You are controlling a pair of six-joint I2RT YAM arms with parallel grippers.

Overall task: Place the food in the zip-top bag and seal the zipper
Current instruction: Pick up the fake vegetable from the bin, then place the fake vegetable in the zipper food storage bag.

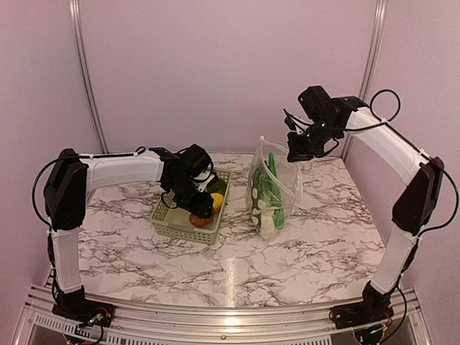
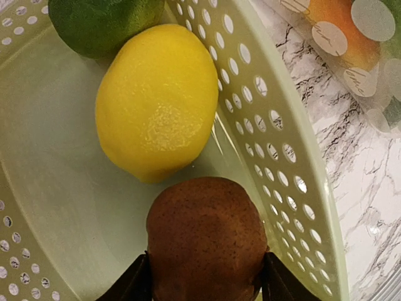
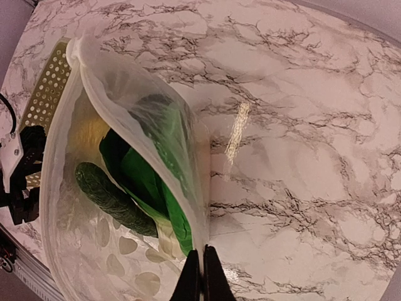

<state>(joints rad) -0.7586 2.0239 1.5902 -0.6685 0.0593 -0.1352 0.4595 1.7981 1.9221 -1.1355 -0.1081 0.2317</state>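
Note:
My left gripper (image 1: 195, 210) is down in the pale green basket (image 1: 167, 224) and shut on the brown round piece (image 2: 207, 235), one finger on each side. A yellow oval fruit (image 2: 156, 100) and a dark green piece (image 2: 100, 22) lie just beyond it in the basket. My right gripper (image 3: 202, 276) is shut on the top edge of the zip-top bag (image 1: 272, 188), holding its mouth up and open above the table. Green vegetables (image 3: 147, 182) and a dark green long piece (image 3: 109, 197) sit inside the bag. The zipper strip is not discernible.
The marble table (image 1: 309, 248) spreads around the basket and bag. The basket's perforated wall (image 2: 276, 144) stands close to the right of the brown piece. The bag stands right of the basket. Pink walls and metal posts enclose the back.

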